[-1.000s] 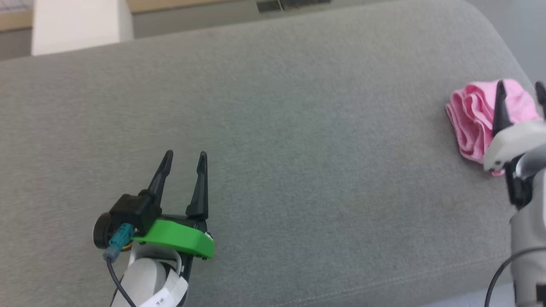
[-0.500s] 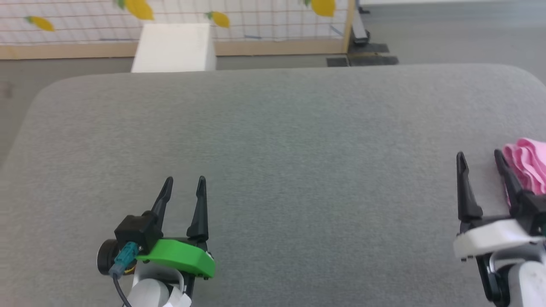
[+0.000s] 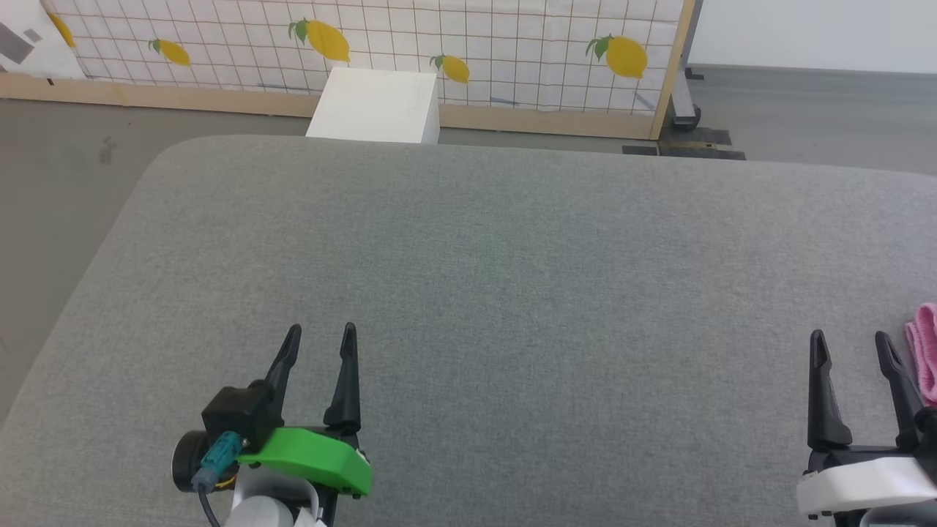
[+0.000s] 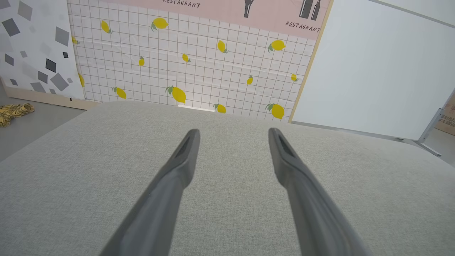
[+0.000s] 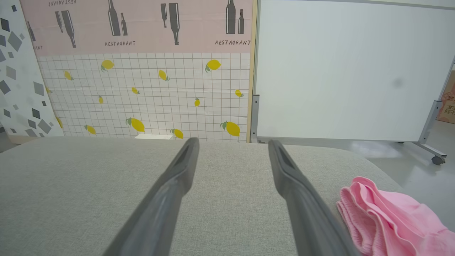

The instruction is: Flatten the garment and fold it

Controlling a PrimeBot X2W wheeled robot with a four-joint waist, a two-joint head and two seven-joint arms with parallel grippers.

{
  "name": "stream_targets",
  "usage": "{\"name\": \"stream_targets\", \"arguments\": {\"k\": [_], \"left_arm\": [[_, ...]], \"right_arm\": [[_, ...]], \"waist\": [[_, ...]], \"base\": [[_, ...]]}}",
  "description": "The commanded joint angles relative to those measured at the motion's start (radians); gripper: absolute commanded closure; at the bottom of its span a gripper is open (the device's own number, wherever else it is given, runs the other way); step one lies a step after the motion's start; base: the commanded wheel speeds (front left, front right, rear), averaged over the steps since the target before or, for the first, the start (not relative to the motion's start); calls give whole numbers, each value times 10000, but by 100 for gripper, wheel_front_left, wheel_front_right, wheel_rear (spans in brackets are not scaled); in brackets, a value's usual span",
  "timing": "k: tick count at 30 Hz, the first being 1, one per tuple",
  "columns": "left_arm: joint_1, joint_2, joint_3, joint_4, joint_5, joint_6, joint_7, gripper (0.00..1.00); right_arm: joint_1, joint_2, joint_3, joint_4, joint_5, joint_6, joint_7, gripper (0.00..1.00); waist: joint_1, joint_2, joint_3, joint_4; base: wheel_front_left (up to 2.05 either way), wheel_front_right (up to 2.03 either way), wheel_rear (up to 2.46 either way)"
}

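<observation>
Camera swung up; the garment [image 3: 925, 353], now folded, ended at the frame's right edge. Right hand [image 3: 849, 338] beside it and left hand [image 3: 322, 329] stood open, empty. Flattening and folding were done.

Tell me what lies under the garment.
The garment lies folded on the grey cushion, near its right edge. Its folds hide the patch beneath; nothing pokes out from under it.
</observation>
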Motion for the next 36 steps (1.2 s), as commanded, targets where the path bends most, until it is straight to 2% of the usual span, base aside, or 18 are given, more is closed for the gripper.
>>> {"name": "stream_targets", "arguments": {"k": [1, 27, 28, 36], "left_arm": [[154, -29, -24, -33, -155, 68, -38, 0], [87, -29, -86, 83, -177, 53, -38, 0], [80, -2, -82, 84, -174, 8, 1, 100], [79, 0, -74, 95, -173, -2, 15, 100]], "right_arm": [[118, 23, -8, -38, 88, -13, -104, 0], [209, 25, 53, -1, 278, -13, -233, 0], [78, 2, 50, -10, 203, 0, -145, 100], [76, 0, 55, -10, 199, 0, -139, 100]], "waist": [[1, 0, 14, -11], [1, 0, 102, -153], [1, 0, 101, -155], [1, 0, 100, -166]], "base": [[0, 0, 0], [0, 0, 0], [0, 0, 0], [0, 0, 0]]}}
